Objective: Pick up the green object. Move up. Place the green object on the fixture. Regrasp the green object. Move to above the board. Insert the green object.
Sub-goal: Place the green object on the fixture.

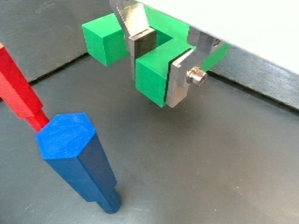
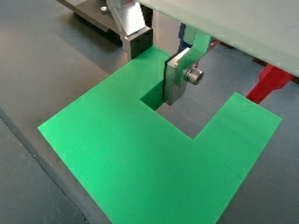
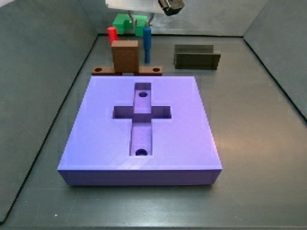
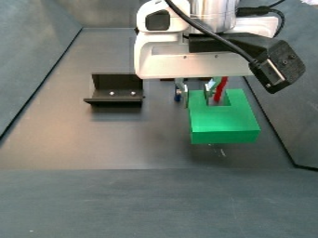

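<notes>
white gripper (image 4: 203, 89), flat silver jaws

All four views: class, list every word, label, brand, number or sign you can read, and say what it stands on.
None can be read in any view.
The green object, held between the gripper fingers: plain, no marks.
The board: only a cross-shaped recess and two holes, no text.
The fixture: bare dark surface.
The red peg and blue peg: unmarked.

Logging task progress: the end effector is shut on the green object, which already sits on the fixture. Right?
Not quite. The end effector is shut on the green object, but a side view shows the fixture empty, with the green object held well apart from it.
</notes>
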{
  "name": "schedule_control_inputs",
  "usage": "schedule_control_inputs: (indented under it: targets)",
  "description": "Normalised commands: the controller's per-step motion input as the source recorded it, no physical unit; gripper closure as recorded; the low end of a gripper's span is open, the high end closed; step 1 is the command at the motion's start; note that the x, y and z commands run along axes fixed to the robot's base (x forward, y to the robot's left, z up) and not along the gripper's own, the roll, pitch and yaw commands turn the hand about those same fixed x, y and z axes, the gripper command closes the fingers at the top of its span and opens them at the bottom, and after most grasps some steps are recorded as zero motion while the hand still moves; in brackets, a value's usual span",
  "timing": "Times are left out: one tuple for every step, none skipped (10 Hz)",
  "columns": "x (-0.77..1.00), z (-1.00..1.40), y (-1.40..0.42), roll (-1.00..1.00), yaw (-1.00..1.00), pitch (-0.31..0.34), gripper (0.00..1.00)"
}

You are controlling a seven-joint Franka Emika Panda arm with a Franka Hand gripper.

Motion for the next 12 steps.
schedule_control_inputs:
  targets:
    - [0.45,0.0,-0.25,0.0,-0.22,0.0,1.0]
    - [0.79,0.05,0.2,-0.9,-0.25,-0.166,1.0]
    - [0.8,0.03,0.1,-0.9,-0.15,-0.326,1.0]
    - [0.77,0.03,0.05,-0.8,-0.12,-0.36,1.0]
    - [0.79,0.02,0.01,-0.72,-0.11,-0.346,1.0]
    - [0.86,0.03,0.0,-0.56,-0.12,-0.274,1.0]
    - [1.0,0.07,-0.06,-0.4,-0.07,0.0,1.0]
    - [1.0,0.17,0.0,-0.21,-0.06,0.0,1.0]
    - [1.0,0.2,-0.01,-0.23,-0.06,0.0,1.0]
    - [1.0,0.21,-0.02,-0.29,-0.07,0.0,1.0]
    - [1.0,0.25,-0.04,-0.33,-0.08,0.0,1.0]
    - [1.0,0.25,-0.03,-0.39,-0.05,0.0,1.0]
